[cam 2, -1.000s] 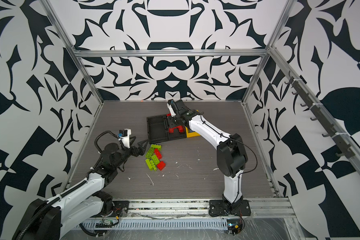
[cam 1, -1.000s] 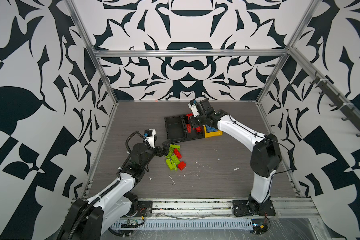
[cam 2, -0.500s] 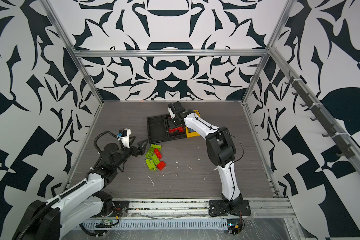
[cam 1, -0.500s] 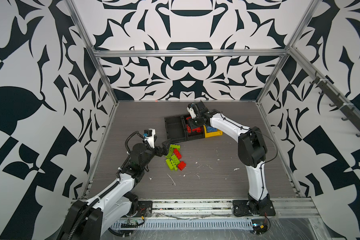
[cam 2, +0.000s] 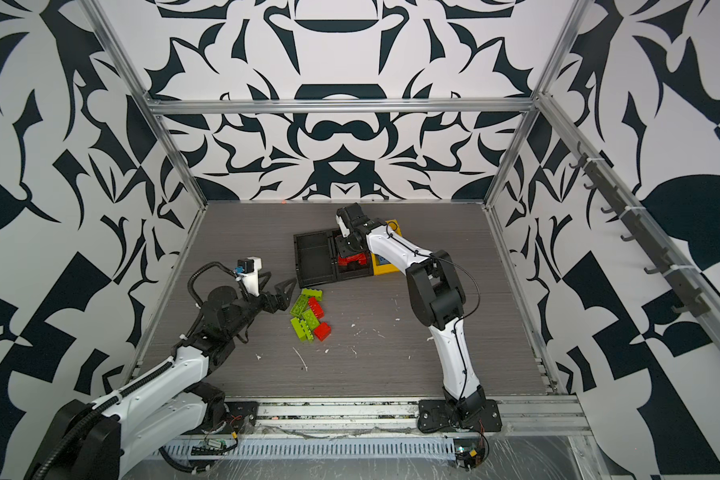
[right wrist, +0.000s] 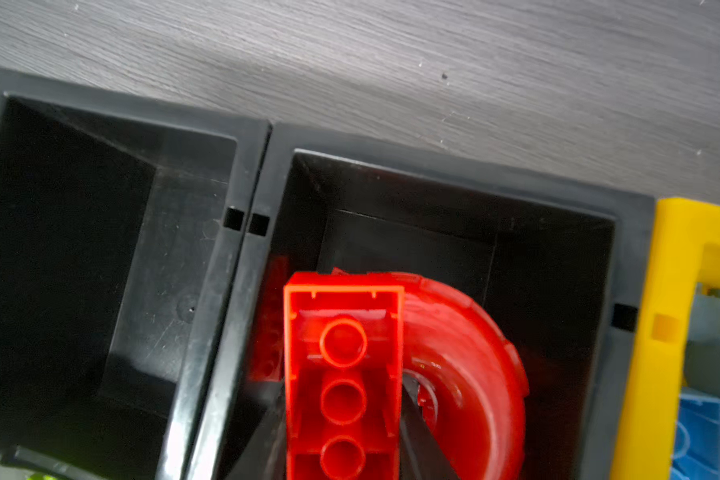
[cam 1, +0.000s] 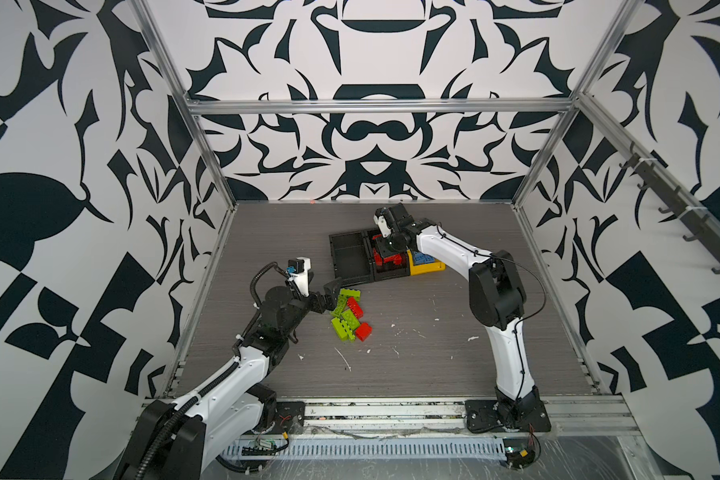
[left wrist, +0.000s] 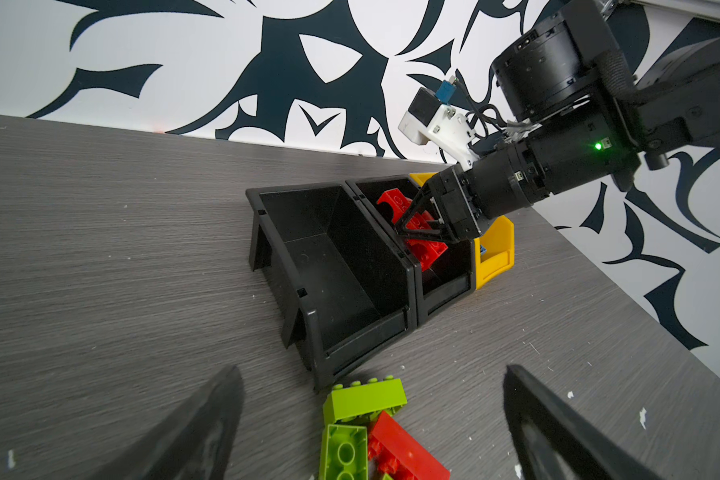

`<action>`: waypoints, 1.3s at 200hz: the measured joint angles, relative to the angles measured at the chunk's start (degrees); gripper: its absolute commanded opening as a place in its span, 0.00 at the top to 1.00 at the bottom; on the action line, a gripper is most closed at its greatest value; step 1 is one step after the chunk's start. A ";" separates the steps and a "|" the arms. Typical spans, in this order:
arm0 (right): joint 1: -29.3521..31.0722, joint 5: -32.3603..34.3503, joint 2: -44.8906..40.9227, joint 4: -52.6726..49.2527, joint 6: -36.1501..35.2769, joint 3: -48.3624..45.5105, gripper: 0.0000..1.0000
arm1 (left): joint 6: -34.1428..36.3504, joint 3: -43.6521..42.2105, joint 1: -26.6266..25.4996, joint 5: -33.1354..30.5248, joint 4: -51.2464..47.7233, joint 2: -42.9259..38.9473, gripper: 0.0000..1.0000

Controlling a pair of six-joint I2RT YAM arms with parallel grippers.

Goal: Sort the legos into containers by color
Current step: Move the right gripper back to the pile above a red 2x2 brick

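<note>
Counter (cam 1: pixel 433 374) of grey wood grain carries all we see. Our left arm (cam 1: pixel 233 374) holds its jaws spread wide, just beside a loose pile of lime green studded plastic bricks (cam 1: pixel 344 328) and red bricks (cam 1: pixel 363 331). Our right arm (cam 1: pixel 454 249) reaches over three touching plastic bins (cam 1: pixel 348 255): its jaws grip a long red brick (right wrist: pixel 344 374) at the middle black bin (left wrist: pixel 445 291), above a red arch piece (right wrist: pixel 466 332); light blue bricks (cam 1: pixel 422 257) lie in the yellow bin (left wrist: pixel 497 253).
</note>
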 measured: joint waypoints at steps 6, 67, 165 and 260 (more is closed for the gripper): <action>0.00 0.04 0.00 -0.02 0.00 0.04 0.54 | 0.00 0.00 0.00 0.00 -0.02 -0.02 0.00; -0.11 0.04 -0.28 -0.81 0.02 1.22 0.47 | 0.00 0.00 0.00 0.00 -0.02 -0.04 0.00; 12.11 0.22 -28.24 7.63 -0.31 -25.09 0.43 | -0.17 0.00 0.00 -0.85 -0.35 -0.76 0.00; 27.80 5.62 -34.34 10.86 0.81 -43.50 0.41 | -2.01 0.00 1.03 -5.40 -2.89 -0.26 0.00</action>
